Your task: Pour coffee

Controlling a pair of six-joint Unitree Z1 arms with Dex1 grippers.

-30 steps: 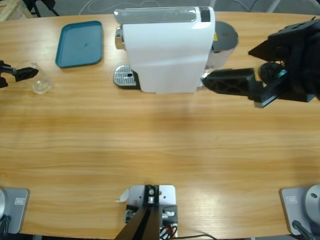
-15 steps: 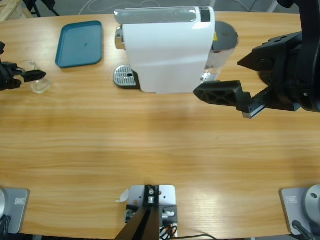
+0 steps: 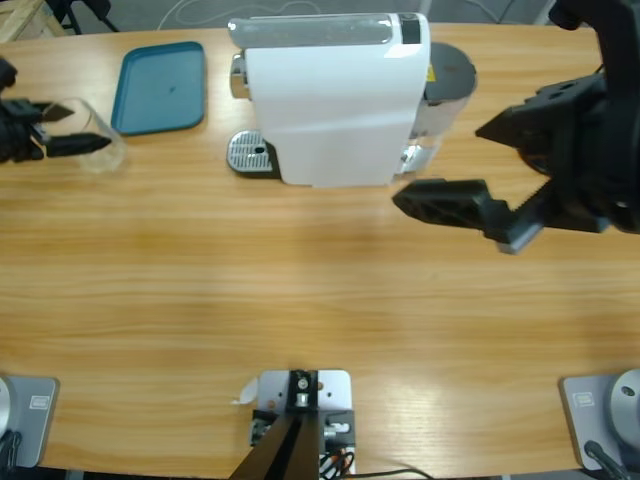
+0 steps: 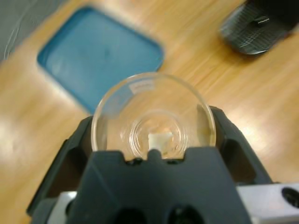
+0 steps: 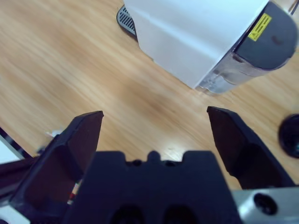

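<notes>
The left tool (image 4: 152,140) is gripping a clear glass (image 4: 153,116) by its side walls, one jaw at three o'clock and one at nine o'clock of the rim, and the left wrist view is looking straight down the mouth. In the high view the glass (image 3: 98,148) is sitting at the far nine o'clock edge of the bench (image 3: 320,300), just at eight o'clock of a teal tray (image 3: 160,86). I cannot make out any coffee in it; the bottom is looking clear and nearly dry.

The glass is likely handling as light, rigid, smooth and breakable, so it is probably wanting a moderate squeeze across the mid-wall, as now, not at the thin rim.

The right tool (image 5: 156,130) is standing wide open and empty, hanging over the bench at four o'clock of the white coffee machine (image 3: 330,95). Its drip grate (image 3: 250,153) is showing at the machine's eight o'clock corner.

A yellow warning sticker (image 5: 262,26) is showing on the machine's grey water tank (image 5: 261,44); its print is too small to read. No brand name is showing.
</notes>
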